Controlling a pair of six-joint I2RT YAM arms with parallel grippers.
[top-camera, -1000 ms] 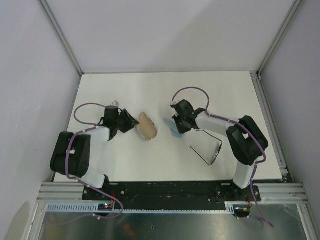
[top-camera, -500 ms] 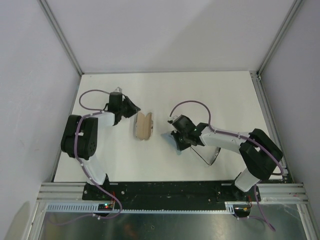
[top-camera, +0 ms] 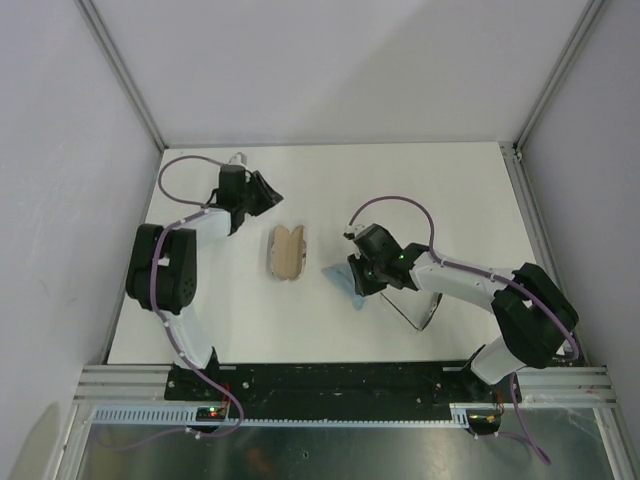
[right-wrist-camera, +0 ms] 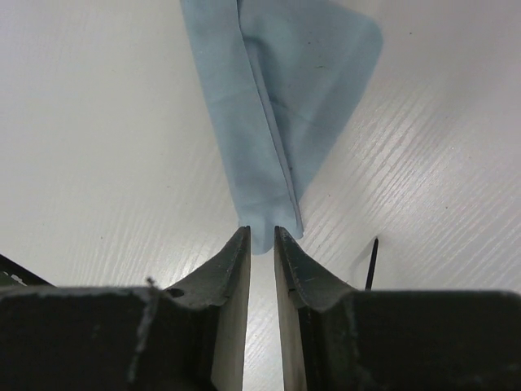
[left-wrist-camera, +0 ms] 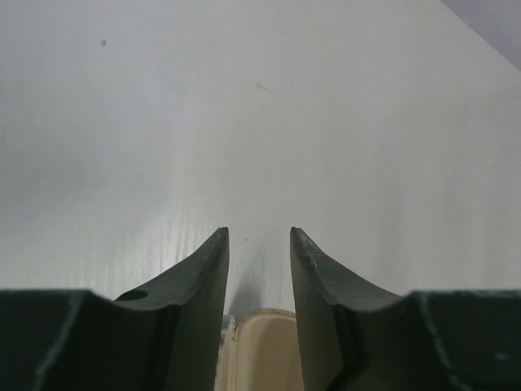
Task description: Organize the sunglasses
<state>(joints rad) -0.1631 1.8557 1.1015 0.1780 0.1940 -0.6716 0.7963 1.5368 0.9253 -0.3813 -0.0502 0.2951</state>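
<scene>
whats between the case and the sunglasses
In the top view, the light blue cloth lies between the case and the sunglasses, with the right gripper at its tip.

The beige case (top-camera: 287, 252) lay on the white counter (top-camera: 450, 190). The left claw (top-camera: 265, 192) was behind-left of it; the blue cloth (top-camera: 333, 276), right claw (top-camera: 354, 284) and sunglasses (top-camera: 420, 325) were to its right.

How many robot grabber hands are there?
2. The left gripper hovers over the table, beyond and left of the beige case. The right gripper is mid-table, its tips at the blue cloth.
</scene>
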